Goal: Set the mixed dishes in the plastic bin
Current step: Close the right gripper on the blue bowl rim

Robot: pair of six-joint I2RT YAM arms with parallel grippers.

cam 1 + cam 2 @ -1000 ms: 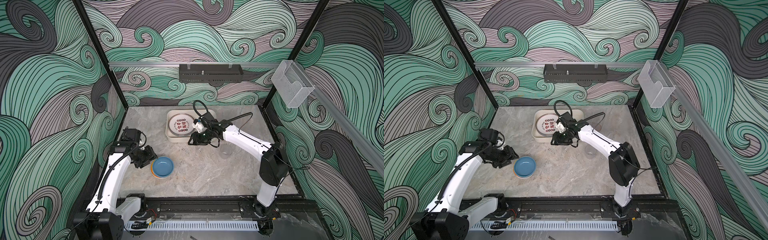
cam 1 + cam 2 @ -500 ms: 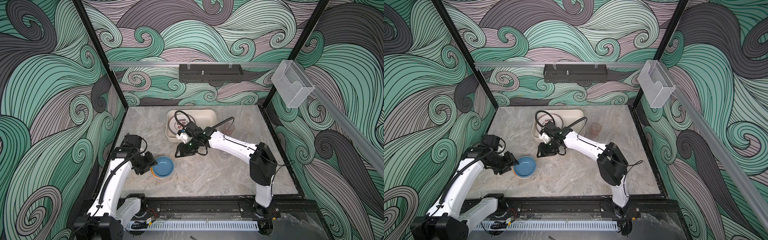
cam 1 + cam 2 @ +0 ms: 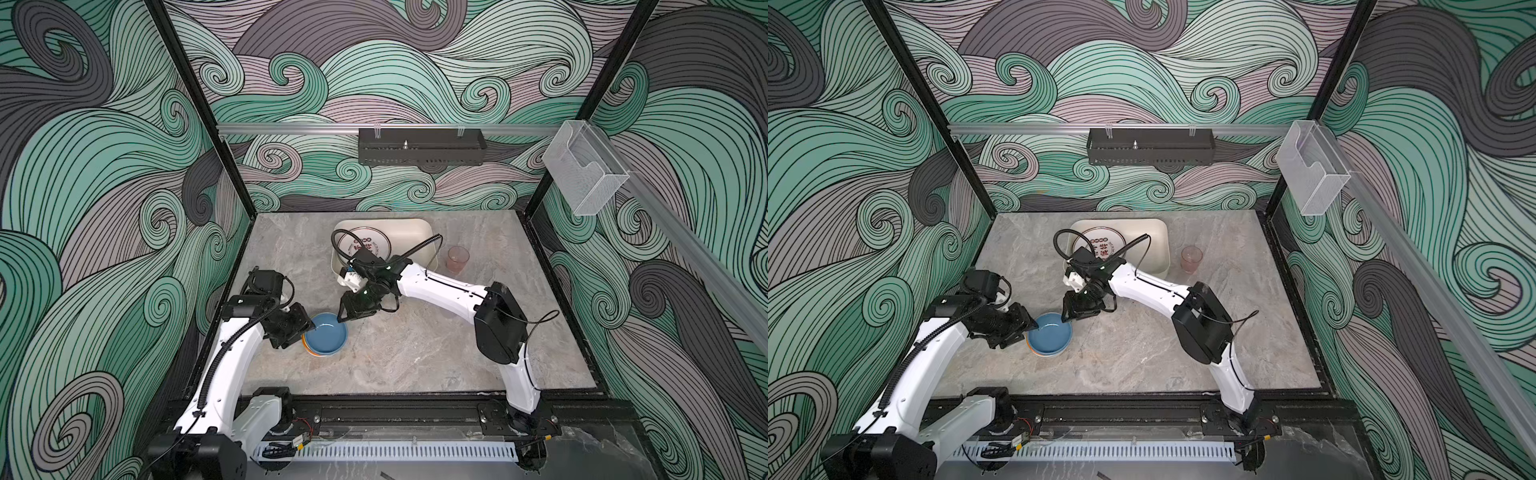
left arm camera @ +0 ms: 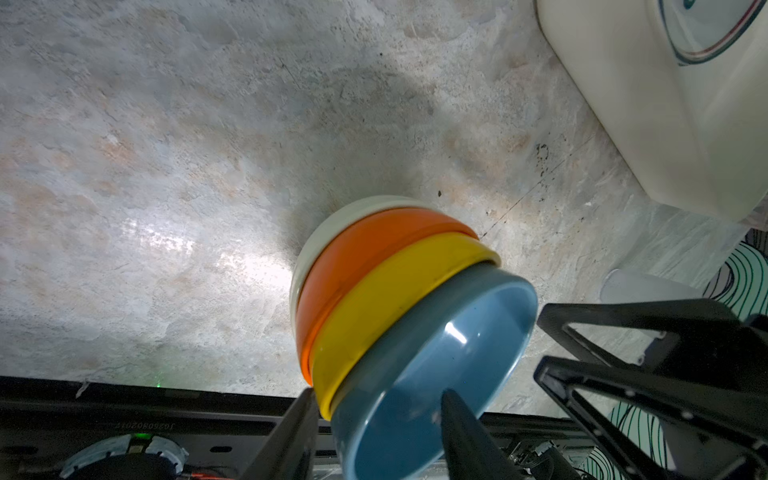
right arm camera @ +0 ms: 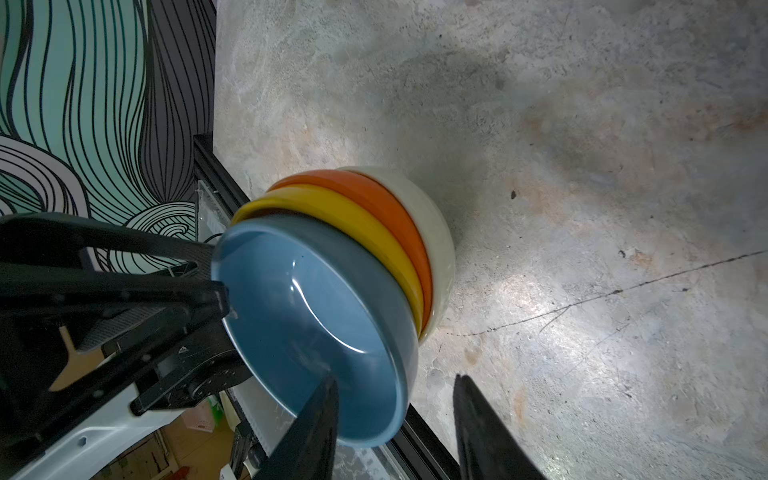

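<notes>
Since one second earlier, the right gripper (image 3: 341, 319) has travelled from above the plastic bin (image 3: 417, 226) to the far-right rim of the blue bowl (image 3: 328, 336). The left gripper (image 3: 306, 330) has shifted slightly along the bowl's left rim.

**Location.** The blue bowl tops a nested stack on the table (image 3: 415, 357), near left, well apart from the bin. Below it sit the yellow bowl (image 4: 374, 299), the orange bowl (image 4: 349, 257) and the cream bowl (image 4: 328, 224). A plate (image 3: 370, 245) lies inside the bin; a cup (image 3: 458, 258) stands just right of it.

**Jaws.** Both pairs stand parted, each straddling the blue rim with one finger inside and one outside. Neither is clamped.

**Handling.** The bowls look rigid, glossy and probably slippery, and the walls slope. Pinch the rim wall only. A grip on the blue rim alone will likely lift only that bowl, since nested bowls can separate or cling.
</notes>
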